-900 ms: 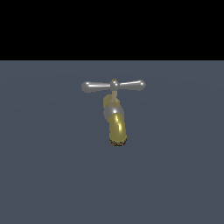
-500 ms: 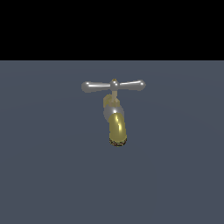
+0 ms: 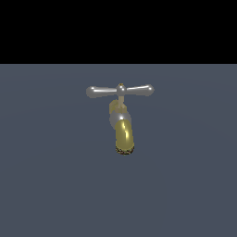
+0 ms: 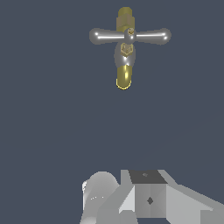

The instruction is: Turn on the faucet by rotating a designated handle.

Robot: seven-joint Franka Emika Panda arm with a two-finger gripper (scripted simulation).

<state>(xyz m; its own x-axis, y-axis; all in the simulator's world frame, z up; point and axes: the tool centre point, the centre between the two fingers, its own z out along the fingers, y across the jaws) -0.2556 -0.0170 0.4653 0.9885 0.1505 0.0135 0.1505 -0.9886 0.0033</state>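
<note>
Dark grey-blue floor carries the faucet near the middle of the exterior view, its handle lying level from 9 to 3 o'clock, untouched, so I judge the turning not begun. Only grey parts of the gripper show in the wrist view, well apart from the faucet; whether its jaws are apart I cannot tell, and no writing is readable.

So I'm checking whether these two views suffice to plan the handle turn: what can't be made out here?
- End effector: absent from the exterior view; the wrist view shows only grey arm hardware, cut off by the picture's edge, so open or shut is unknown.
- Faucet base: in the exterior view the spout covers its mounting.
- Handle: both arms look alike, so which is designated cannot be told.
- Spout mouth: too small to read.
</note>
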